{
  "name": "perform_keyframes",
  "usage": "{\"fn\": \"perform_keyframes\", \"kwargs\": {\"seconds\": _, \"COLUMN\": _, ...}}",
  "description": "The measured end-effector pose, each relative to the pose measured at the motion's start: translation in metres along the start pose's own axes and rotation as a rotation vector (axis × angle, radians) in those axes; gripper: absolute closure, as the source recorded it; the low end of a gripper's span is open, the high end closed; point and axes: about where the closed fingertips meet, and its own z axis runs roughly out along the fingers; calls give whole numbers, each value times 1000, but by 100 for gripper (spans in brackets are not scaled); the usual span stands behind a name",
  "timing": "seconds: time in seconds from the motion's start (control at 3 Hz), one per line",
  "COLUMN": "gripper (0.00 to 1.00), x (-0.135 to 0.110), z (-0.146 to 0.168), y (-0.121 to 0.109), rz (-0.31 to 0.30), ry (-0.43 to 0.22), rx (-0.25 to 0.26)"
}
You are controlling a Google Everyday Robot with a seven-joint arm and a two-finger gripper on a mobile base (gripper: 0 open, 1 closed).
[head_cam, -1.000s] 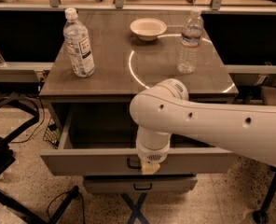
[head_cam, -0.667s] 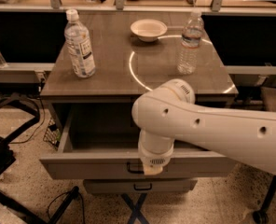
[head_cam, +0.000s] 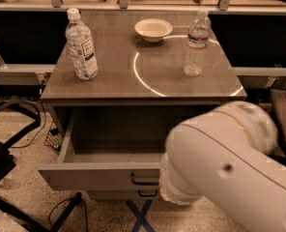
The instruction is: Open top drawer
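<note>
Top drawer: the wide grey metal top drawer (head_cam: 99,177) stands pulled well out under the table, its plain tray interior showing, front panel nearest the camera
Handle: the small dark loop handle (head_cam: 144,180) at the front's centre is now uncovered; a moment ago the wrist sat right over it
Arm: the bulky white robot arm (head_cam: 230,168) has swung to the right and fills the near right
Gripper: hidden under the wrist, just right of the handle; open or closed cannot be told
Meaning: the drawer looks open enough, so the task seems about done and the arm is likely coming away
Below: a shorter grey drawer front (head_cam: 114,195) stays shut
Surface: brown-grey tabletop (head_cam: 114,81) carries a labelled clear water bottle (head_cam: 81,45) at left, a white shallow bowl (head_cam: 153,29) far centre, and a plain clear plastic bottle (head_cam: 196,45) at right
Room: speckled floor (head_cam: 22,187) with black cables at the near left
</note>
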Motion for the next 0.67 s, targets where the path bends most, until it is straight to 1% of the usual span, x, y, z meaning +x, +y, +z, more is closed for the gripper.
{"fn": "perform_keyframes", "kwargs": {"seconds": 0.33, "gripper": 100, "x": 22, "z": -84, "y": 5, "rz": 54, "ry": -9, "rx": 197}}
{"fn": "perform_keyframes", "kwargs": {"seconds": 0.67, "gripper": 100, "x": 28, "z": -157, "y": -4, "rz": 1, "ry": 27, "rx": 371}}
